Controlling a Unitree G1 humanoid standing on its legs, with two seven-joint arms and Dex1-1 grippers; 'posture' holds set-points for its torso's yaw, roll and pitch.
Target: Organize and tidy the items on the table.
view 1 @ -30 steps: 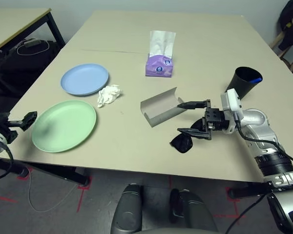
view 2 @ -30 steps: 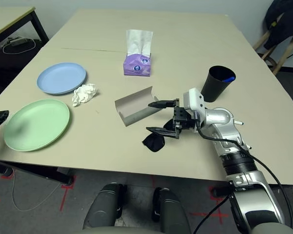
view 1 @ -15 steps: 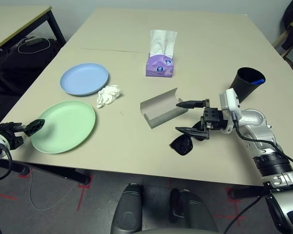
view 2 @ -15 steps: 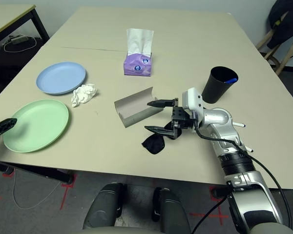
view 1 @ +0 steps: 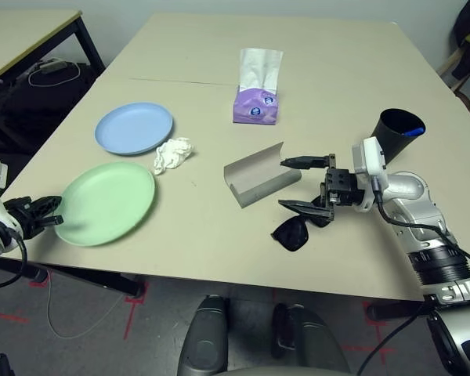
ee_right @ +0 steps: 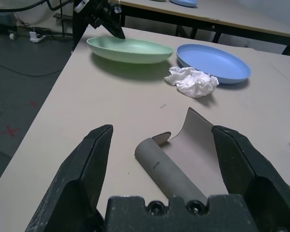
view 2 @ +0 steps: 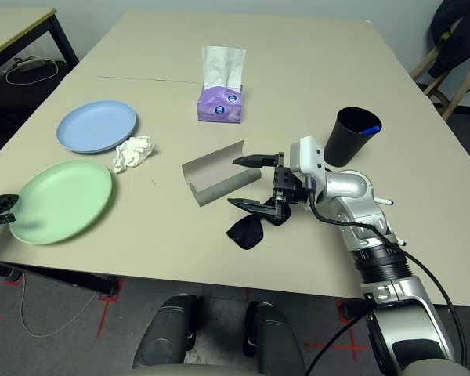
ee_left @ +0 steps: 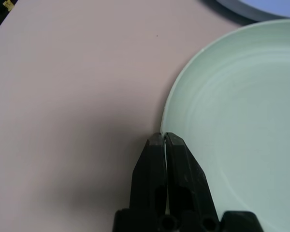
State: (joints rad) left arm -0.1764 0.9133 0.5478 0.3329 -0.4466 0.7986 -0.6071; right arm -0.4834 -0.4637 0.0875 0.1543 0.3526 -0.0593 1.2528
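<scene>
closed since a second ago, the left gripper (ee_left: 164, 137) fingers now pinch the green plate's (view 1: 106, 202) rim at the desk (view 1: 196, 70) edge; stacking it onto the blue plate (view 1: 134, 127) likely comes next. right gripper (view 1: 301, 185) fingers spread wide, flanking the glasses case (view 1: 254, 176).

Pale green plate (view 1: 106, 204), pale blue plate (view 1: 134, 128), purple tissue box (view 1: 255, 106), black sunglasses (view 1: 291, 233).
</scene>
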